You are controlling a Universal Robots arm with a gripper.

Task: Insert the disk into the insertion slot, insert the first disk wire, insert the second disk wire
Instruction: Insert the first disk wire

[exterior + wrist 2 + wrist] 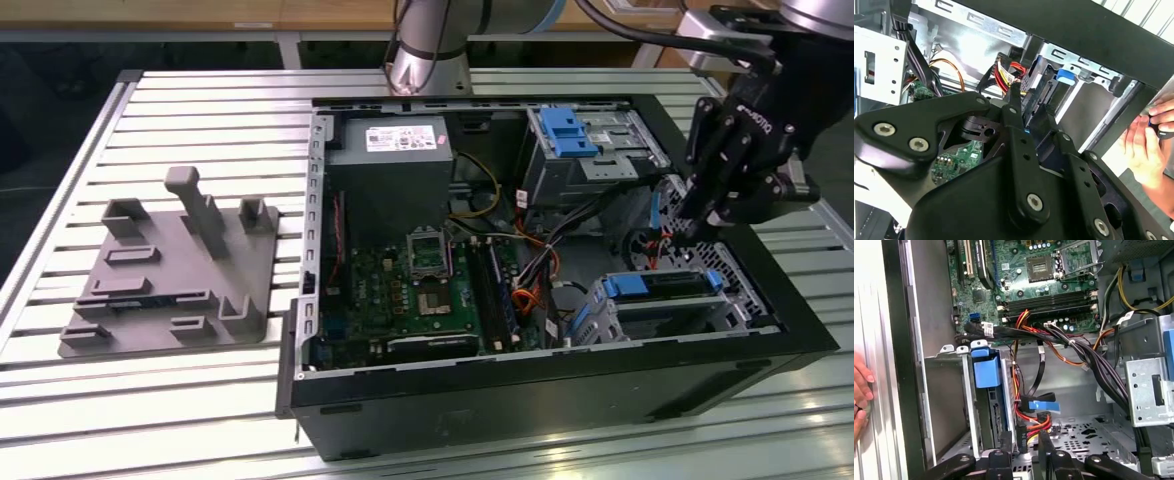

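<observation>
The disk (663,285) sits in the insertion slot (627,322), low on the exterior view's right, blue carrier showing. The gripper (1025,437) hangs just behind it, jaws a little apart and straddling the red-and-yellow power plug (1021,432), which looks clamped between them. To seat it well, I'd square the plug to the drive's back edge and push straight, no twist. It's tight: cage wall on one side, wire bundle (1094,365) on the other, and a person's hand (860,390) by the case wall (901,365).
</observation>
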